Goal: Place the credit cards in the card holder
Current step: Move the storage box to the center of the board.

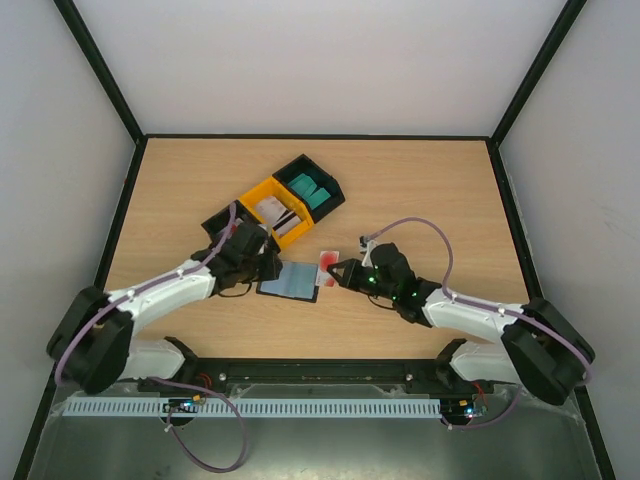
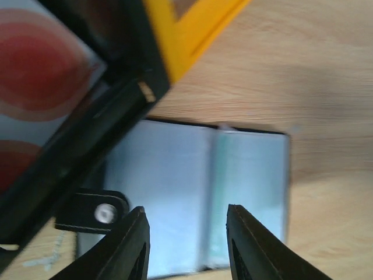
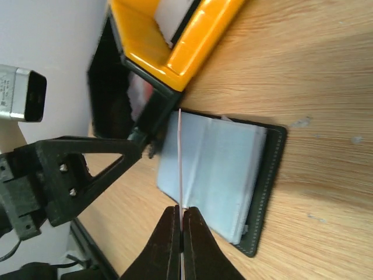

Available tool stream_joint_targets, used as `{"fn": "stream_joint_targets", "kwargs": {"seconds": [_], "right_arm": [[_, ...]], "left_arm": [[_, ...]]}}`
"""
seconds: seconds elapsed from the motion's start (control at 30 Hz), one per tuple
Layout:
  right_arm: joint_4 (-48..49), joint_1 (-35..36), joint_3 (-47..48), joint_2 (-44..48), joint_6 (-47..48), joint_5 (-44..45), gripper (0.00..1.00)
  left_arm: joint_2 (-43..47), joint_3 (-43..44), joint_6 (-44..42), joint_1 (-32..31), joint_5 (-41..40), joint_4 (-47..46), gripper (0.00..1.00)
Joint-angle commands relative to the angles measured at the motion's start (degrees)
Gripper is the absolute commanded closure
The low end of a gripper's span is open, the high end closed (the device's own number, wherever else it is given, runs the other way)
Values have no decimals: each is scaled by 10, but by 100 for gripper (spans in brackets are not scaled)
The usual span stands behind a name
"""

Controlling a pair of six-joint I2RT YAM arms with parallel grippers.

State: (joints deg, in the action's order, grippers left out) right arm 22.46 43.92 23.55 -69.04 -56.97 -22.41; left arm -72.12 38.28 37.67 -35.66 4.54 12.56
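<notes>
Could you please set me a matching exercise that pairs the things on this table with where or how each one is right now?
Things:
1. card holder
2. red-and-white card
3. teal cards
4. left fingers

States:
A. in a black bin
B. pinched by the right fingers
C. lying open on the table
D. apart above the card holder

Pairs: 1-C, 2-B, 3-A, 4-D.

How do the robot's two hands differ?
The left hand has its fingers apart and holds nothing; the right hand is shut on a red-and-white credit card. The left hand is at the left end of the open card holder, the right hand at its right end. Both are black.
</notes>
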Motion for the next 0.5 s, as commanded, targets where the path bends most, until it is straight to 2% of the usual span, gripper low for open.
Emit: {"fn": "stream_joint_targets", "kwargs": {"seconds": [0.0, 0.17, 0.33, 0.47], "right_arm": [[-22, 7, 4, -26, 31, 25, 98], [-8, 10, 6, -59, 40, 23, 98], [35, 27, 20, -101, 43, 22, 98], [88, 44, 25, -118, 17, 34, 98]], "left_arm": [[-55, 28, -23, 2, -75, 3, 61], [-117, 41, -80, 39, -47, -3, 59], [-130, 26, -66, 89, -77, -9, 58], [-117, 19, -53, 101, -80, -29, 54]]}}
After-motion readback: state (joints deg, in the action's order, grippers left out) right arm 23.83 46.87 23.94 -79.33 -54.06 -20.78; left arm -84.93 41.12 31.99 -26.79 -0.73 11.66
